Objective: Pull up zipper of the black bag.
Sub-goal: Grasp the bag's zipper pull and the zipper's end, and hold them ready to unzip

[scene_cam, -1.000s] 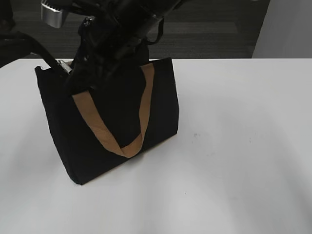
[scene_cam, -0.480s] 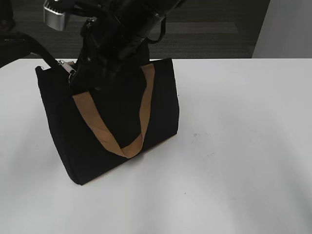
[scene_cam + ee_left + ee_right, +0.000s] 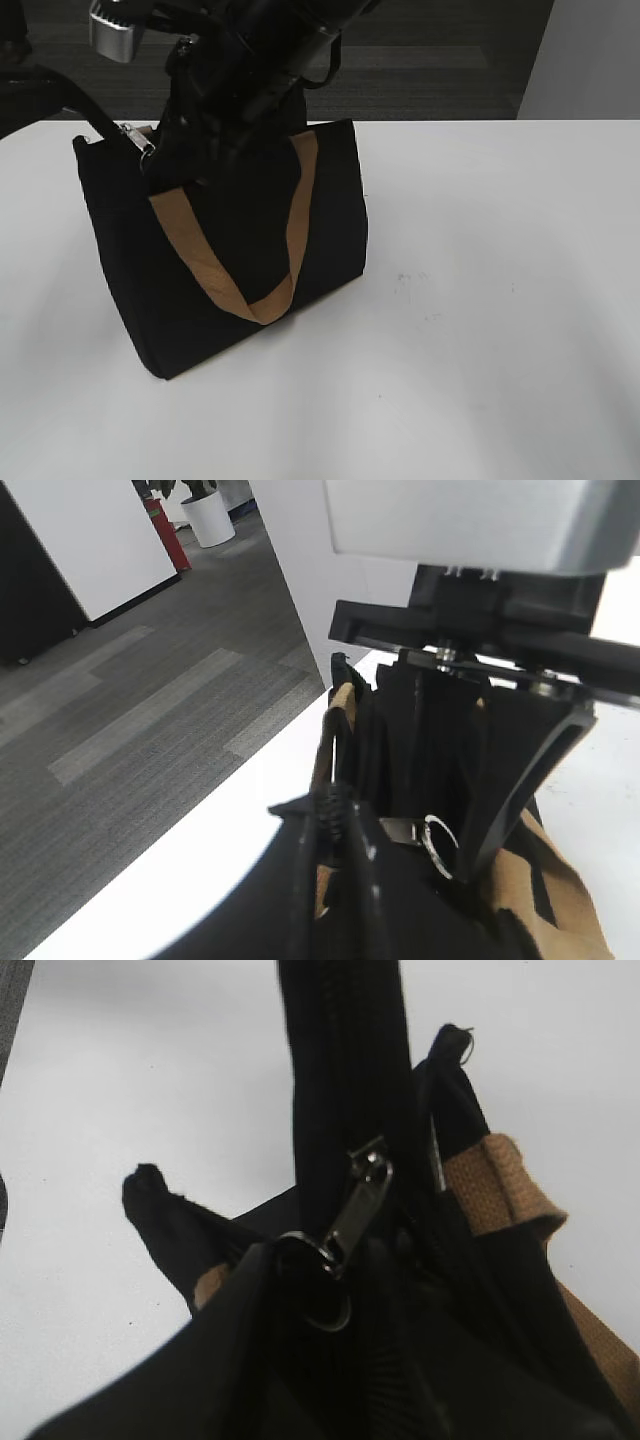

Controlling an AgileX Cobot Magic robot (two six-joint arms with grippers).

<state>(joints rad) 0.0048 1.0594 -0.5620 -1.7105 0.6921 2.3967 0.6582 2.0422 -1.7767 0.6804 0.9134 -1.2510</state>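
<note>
The black bag (image 3: 230,250) stands on the white table (image 3: 480,300), left of the middle, with a tan handle (image 3: 290,230) hanging down its front. The silver zipper (image 3: 137,140) sits near the bag's top left end. My right gripper (image 3: 320,1300) reaches across from above and is part open by the ring of the zipper's (image 3: 358,1200) pull tab. My left gripper (image 3: 335,825) is shut on the bag's end fabric by the zip track, at the top left corner (image 3: 95,138). The pull ring (image 3: 437,842) also shows in the left wrist view.
The bag stands close to the table's far left edge, with dark carpet floor (image 3: 430,70) beyond it. The right arm's silver camera housing (image 3: 112,30) hangs above the bag. A white wall panel (image 3: 590,60) stands at the far right.
The right arm and its silver housing shifted slightly right and down over the bag top a second ago. The right gripper has closed a little; the left grip and the bag look unchanged since then.
</note>
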